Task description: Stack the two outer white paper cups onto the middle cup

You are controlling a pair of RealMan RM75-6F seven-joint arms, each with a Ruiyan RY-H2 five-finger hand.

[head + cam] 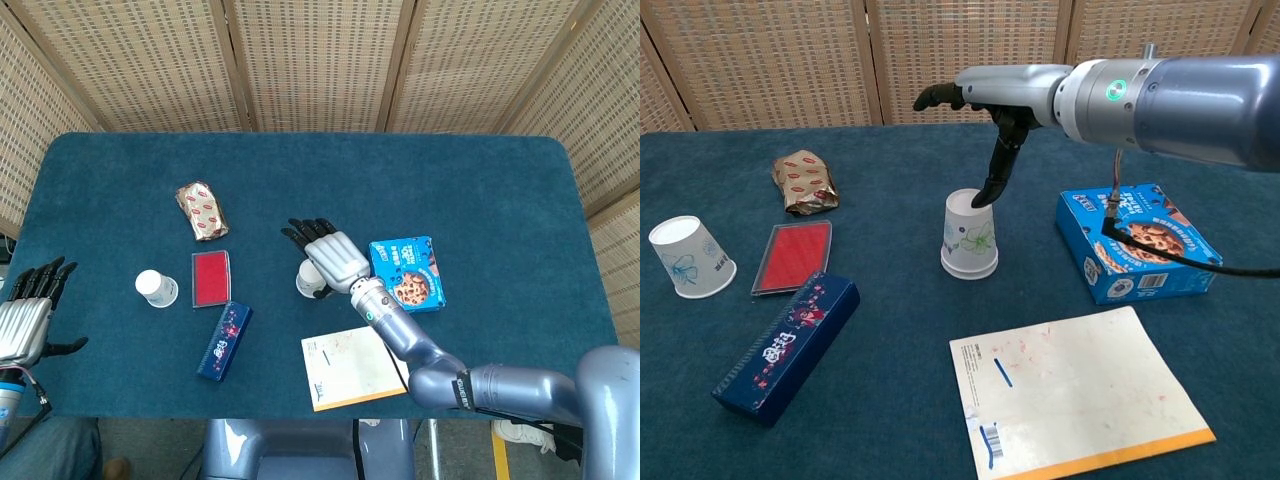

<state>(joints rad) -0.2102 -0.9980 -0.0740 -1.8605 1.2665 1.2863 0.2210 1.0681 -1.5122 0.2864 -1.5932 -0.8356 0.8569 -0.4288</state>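
From the head view, the right hand (330,256) hangs over the stacked cups (309,282) with its fingers spread and nothing in its grasp. The stack stands just left of the cookie box (407,273), partly hidden under the palm. The left hand (28,310) waits, fingers apart and empty, far to the left of the box, near the table (480,190) edge. The last outer cup (156,288) stands well left of the box, beyond the red case (211,277). The risk, as I judge it: a lifting finger could catch the rim and tip the stack toward the box.

From the chest view, the right hand (985,110) is released, 1 finger (997,170) reaching down to the rim of the stacked cups (970,235); whether it touches I cannot tell. The outer cup (690,257) stands far left of the box (1137,243).
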